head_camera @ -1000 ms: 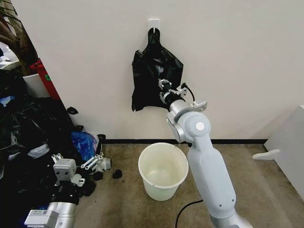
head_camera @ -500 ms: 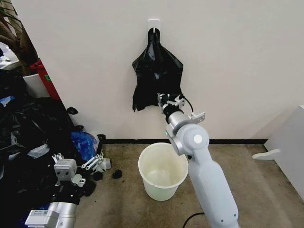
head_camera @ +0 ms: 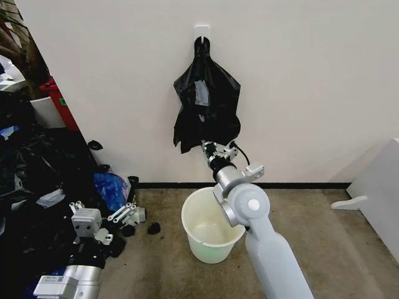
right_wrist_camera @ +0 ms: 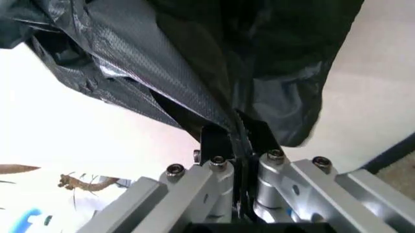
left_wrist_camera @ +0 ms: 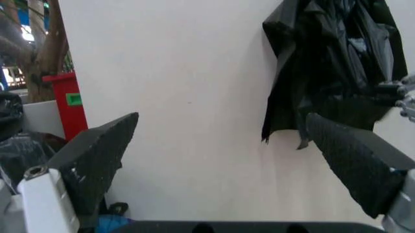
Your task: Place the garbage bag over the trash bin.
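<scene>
Right arm: raised from the lower right of the head view, forearm angled up toward the wall, wrist just above the far rim of the trash bin (head_camera: 214, 225).
Right gripper (head_camera: 209, 148): at the lower hem of the garbage bag (head_camera: 206, 99); fingers (right_wrist_camera: 216, 143) pressed together with a fold of black plastic clamped between them.
Garbage bag: hanging against the wall from a white hook (head_camera: 201, 30), gathered narrow at the top, its lower edge drawn down into the right gripper.
Trash bin: upright on the floor beneath the bag, near the wall, nothing inside.
Left arm: low at the left edge of the head view, beside a heap of black sacks (head_camera: 34, 187).
Left gripper (left_wrist_camera: 233, 160): pads well apart, holding nothing.
Change: over the last second the right gripper has come lower on the bag, from its middle to the hem; the bag now hangs slightly longer, about as wide as before.
</scene>
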Controlling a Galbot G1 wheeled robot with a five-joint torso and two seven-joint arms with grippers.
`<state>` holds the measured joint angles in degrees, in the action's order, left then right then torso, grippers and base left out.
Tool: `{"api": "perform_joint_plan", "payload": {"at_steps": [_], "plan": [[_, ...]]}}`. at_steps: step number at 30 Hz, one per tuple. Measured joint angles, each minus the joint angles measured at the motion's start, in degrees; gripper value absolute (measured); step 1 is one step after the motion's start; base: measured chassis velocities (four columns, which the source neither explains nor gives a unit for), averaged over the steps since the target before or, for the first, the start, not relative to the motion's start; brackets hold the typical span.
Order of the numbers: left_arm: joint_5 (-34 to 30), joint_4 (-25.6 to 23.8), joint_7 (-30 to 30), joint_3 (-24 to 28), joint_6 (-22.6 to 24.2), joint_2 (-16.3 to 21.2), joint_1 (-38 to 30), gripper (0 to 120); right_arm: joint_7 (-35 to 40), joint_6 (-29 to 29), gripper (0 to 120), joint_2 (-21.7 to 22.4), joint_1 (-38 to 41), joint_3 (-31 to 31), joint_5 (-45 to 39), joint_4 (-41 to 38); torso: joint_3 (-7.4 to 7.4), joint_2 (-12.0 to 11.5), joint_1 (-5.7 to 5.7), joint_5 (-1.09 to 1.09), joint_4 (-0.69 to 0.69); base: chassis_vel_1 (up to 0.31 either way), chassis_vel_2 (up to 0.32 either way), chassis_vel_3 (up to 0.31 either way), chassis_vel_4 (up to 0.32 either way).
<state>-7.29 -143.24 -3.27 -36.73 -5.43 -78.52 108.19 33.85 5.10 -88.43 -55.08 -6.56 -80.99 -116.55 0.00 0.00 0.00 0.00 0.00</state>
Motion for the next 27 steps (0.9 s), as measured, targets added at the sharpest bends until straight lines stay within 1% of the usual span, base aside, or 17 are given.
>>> {"api": "perform_joint_plan", "payload": {"at_steps": [13, 19, 24, 27], "plan": [[-0.1, 0.0, 0.1, 0.2, -0.1, 0.1, -0.3, 100, -1.1, 0.2, 0, 0.3, -4.1, 0.0, 1.6, -1.1, 0.00, 0.0, 0.00, 0.00, 0.00, 0.000, 0.000, 0.000, 0.000], [-0.2, 0.0, 0.1, 0.2, -0.1, 0.5, -0.4, 100, -1.2, 0.2, 0, 0.4, -2.7, -0.2, 1.8, -1.4, 0.00, 0.0, 0.00, 0.00, 0.00, 0.000, 0.000, 0.000, 0.000], [-2.2, 0.0, 0.1, -0.5, 0.9, 3.3, -0.9, 100, -2.0, 0.6, 0, 1.1, 1.1, -0.3, 3.1, -1.1, 0.00, 0.0, 0.00, 0.00, 0.00, 0.000, 0.000, 0.000, 0.000], [-3.6, 0.0, 0.1, -0.6, 1.7, 4.8, -1.5, 100, -2.5, 0.8, 0, 1.4, 2.1, -0.1, 3.9, -0.8, 0.00, 0.0, 0.00, -0.01, 0.01, 0.000, 0.000, 0.000, 0.000]]}}
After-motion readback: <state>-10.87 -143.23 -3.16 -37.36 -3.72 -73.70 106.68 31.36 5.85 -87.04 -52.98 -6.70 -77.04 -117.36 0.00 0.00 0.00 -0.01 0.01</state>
